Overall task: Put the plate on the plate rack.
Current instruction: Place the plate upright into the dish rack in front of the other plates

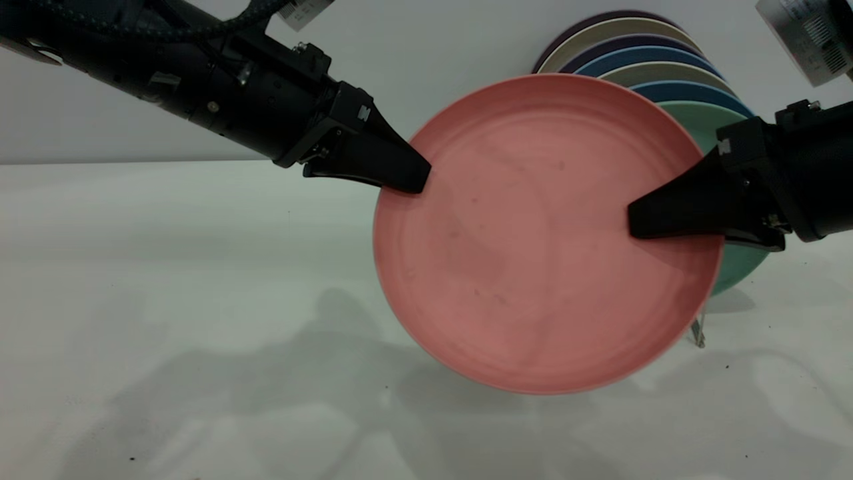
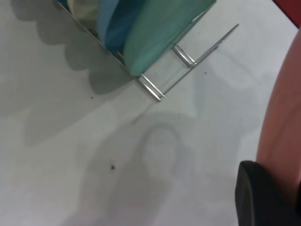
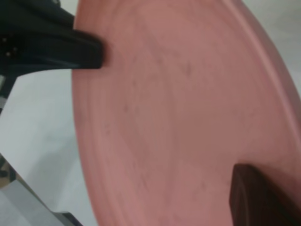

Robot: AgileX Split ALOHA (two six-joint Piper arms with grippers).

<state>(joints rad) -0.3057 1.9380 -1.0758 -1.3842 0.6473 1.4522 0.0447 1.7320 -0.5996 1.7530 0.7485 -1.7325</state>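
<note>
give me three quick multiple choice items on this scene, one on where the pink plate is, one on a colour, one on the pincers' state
1. Where is the plate?
A. flat on the table
B. held off the table in front of the plate rack
C. slotted behind the blue plates

2. What colour is the racked plate nearest it?
A. teal-green
B. yellow
C. black

3. How is the plate held?
A. left pincer alone
B. by neither pincer
C. left pincer and right pincer on opposite edges

Answers: B, its shadow lies on the table below; A, the teal-green plate sits just behind; C, each grips one edge.
</note>
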